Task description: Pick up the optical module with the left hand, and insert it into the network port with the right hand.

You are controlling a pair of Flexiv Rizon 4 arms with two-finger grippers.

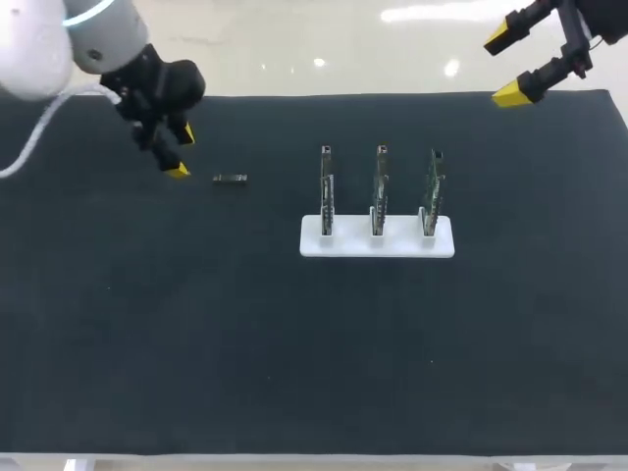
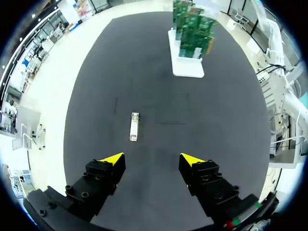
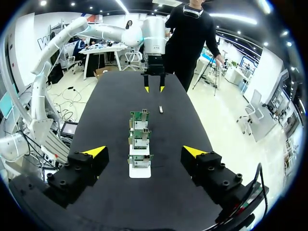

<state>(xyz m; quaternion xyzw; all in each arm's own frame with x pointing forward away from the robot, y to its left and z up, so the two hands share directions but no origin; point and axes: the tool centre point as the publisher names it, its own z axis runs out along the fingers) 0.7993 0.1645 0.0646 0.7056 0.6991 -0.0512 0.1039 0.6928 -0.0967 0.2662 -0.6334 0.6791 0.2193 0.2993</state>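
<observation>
**No grasp yet**

Your left pincer hangs spread to straddle the optical module, which lies loose on the tabletop at its three o'clock. Your right pincer, equally spread and empty, sits at one o'clock of the board stand.

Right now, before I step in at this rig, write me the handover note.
Left gripper: open, empty, beside the optical module, which lies flat on the black mat, untouched.
Right gripper: open, empty, over the mat's far right corner.
Three circuit boards stand upright in the white holder.
Done: nothing yet. Left: grasp the module, pass it over, insert it.
</observation>
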